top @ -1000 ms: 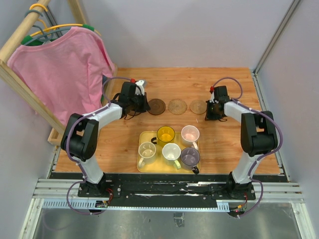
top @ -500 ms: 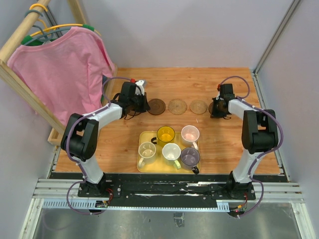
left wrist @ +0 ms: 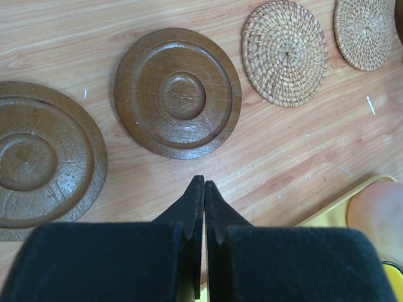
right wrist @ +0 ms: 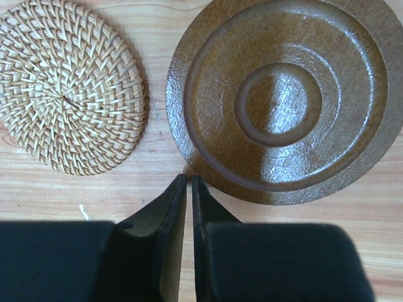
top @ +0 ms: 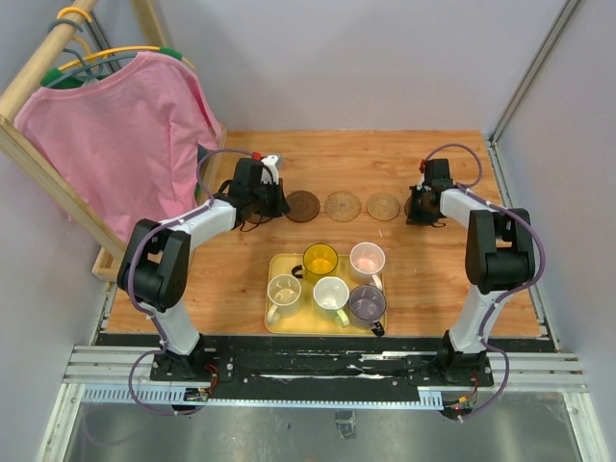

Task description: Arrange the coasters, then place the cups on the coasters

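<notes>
**Left arm** [top: 157,269] and **right arm** [top: 499,255]: white tubular links between black joint housings. Each is looped by a lilac cable [top: 217,152] and rises from a black base [top: 178,366]. **Left gripper** [left wrist: 198,180] and **right gripper** [right wrist: 186,177]: two matt black, wedge-tapered fingers on black blocks.

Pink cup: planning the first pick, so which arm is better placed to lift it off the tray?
Probably right. The pink cup sits at the yellow tray's far right corner, nearer the right claw; the left claw is farther off.
</notes>
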`<state>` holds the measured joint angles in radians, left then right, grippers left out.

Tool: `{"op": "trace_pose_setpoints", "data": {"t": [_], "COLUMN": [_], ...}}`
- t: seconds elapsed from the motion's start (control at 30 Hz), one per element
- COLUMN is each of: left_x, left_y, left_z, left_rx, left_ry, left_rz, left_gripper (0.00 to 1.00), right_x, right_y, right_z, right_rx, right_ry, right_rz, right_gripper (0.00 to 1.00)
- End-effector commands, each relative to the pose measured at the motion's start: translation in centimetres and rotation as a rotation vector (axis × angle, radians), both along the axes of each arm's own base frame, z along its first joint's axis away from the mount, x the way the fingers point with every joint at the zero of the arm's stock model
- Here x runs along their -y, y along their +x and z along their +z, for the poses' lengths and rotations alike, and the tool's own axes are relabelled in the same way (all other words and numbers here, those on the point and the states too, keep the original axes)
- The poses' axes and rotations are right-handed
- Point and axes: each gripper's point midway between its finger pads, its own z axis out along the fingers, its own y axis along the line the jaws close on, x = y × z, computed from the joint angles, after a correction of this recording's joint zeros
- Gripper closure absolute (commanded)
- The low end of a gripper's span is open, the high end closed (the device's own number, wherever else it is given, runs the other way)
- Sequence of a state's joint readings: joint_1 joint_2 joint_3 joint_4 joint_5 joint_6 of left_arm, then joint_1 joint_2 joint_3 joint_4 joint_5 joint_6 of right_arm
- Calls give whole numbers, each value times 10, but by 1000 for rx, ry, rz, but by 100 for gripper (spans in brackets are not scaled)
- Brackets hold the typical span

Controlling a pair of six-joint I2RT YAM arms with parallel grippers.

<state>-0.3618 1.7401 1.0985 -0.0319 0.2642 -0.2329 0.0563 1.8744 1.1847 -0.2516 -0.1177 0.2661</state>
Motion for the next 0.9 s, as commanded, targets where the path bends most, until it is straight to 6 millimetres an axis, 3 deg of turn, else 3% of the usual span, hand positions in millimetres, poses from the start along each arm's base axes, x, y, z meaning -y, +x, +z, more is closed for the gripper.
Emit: {"op": "trace_pose_setpoints", "data": {"t": [0.0,0.13,0.3,0.43,0.63,0.87], "left_x": [4,4,3,-6,-32,-58], "left_y": [7,11,14,9,-8,-21], "left_z": [9,21,41,50,35,2], "left_rx": [34,61,106,135,127,48], "left_ry": [-3,-7,-21,-8,71,151], "left_rz": [-3,5,15,42,129,208], "left_gripper": [99,99,100,99,95,96], "right_x": [-1,-12,-26,-26,-11,14], "right_y": [-10,-10,-12,-20,-37,-64], "right_z": [1,26,72,102,149,198], "right_rx": [-23,36,136,205,379,529], "right_ry": [35,58,58,55,-2,-89], "right_rz": [7,56,108,116,79,-7], "right_gripper": [90,88,87,83,76,65]}}
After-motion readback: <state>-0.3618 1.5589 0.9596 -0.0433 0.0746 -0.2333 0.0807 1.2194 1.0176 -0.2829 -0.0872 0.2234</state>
